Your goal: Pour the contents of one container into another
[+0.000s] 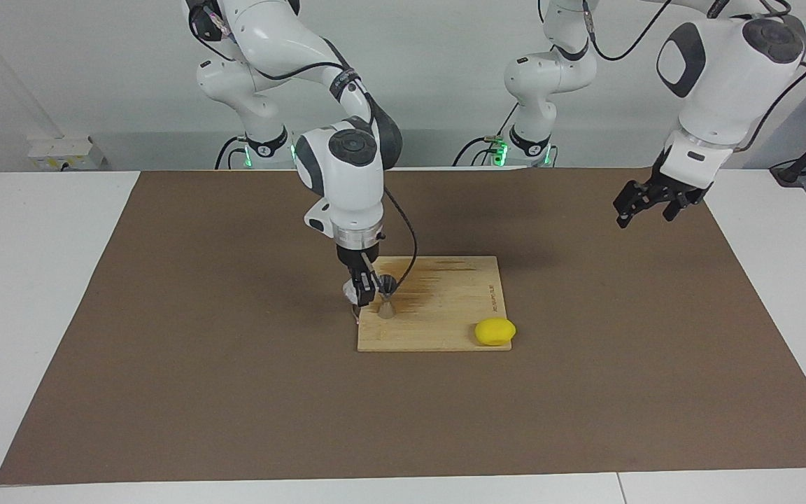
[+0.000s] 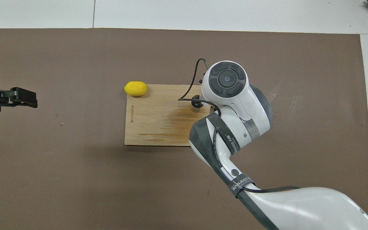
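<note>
1. Flat brown mat point(image 1: 235, 392) lies beneath both claws.
2. Pale wooden cutting board point(image 1: 445, 322) sits under the right gripper point(image 1: 363, 294).
3. Left gripper point(image 1: 648, 203), jaws spread and empty, moves back and up over the mat.
4. The right gripper is clamped on the small clear glass tumbler point(image 1: 369, 285).
5. Yellow oval lemon point(image 1: 495, 332) rests on the board's corner, toward the left gripper.
6. Small steel hourglass jigger point(image 1: 387, 308) stands just beside the right gripper.

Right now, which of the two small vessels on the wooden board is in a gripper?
The clear faceted glass tumbler, clamped in the right gripper; the steel hourglass jigger stands free on the board beside it.
</note>
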### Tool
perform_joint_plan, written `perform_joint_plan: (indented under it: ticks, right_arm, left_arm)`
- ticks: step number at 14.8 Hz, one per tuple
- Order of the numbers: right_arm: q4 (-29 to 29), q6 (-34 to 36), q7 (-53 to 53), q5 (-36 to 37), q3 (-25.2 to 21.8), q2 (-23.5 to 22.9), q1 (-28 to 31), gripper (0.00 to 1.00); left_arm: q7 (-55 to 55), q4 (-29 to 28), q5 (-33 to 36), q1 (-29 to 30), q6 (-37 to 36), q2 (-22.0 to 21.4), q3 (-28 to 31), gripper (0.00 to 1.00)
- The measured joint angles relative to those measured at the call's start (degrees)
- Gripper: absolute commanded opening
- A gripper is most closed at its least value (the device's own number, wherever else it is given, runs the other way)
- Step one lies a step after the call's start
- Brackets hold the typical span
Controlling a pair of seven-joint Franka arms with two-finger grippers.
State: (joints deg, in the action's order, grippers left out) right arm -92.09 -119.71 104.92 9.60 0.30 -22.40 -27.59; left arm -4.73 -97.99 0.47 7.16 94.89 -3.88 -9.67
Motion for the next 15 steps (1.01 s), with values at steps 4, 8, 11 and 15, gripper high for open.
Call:
perform_joint_plan:
  ticks: [4, 8, 11, 15]
  right_arm:
    - [0.01, 0.1, 0.0, 2.46, 0.0, 0.0, -0.18, 0.04]
    - [0.02, 0.38, 0.0, 4.26, 0.0, 0.0, -0.73, 0.04]
    - [0.04, 0.4, 0.0, 5.46, 0.01, 0.0, -0.94, 0.04]
    - [0.07, 0.41, 0.0, 6.75, 0.01, 0.0, -1.55, 0.04]
  left_arm:
    - [2.72, 0.06, -1.5, -4.07, -2.33, -1.42, 5.89, 1.0]
    - [2.77, 1.12, -1.73, -4.05, -4.35, -1.43, 5.17, 1.0]
    - [2.77, 3.21, -2.95, -4.0, -6.16, -1.45, 5.12, 1.0]
    - [2.62, 3.34, -3.57, -4.02, -7.71, -1.73, 3.22, 1.0]
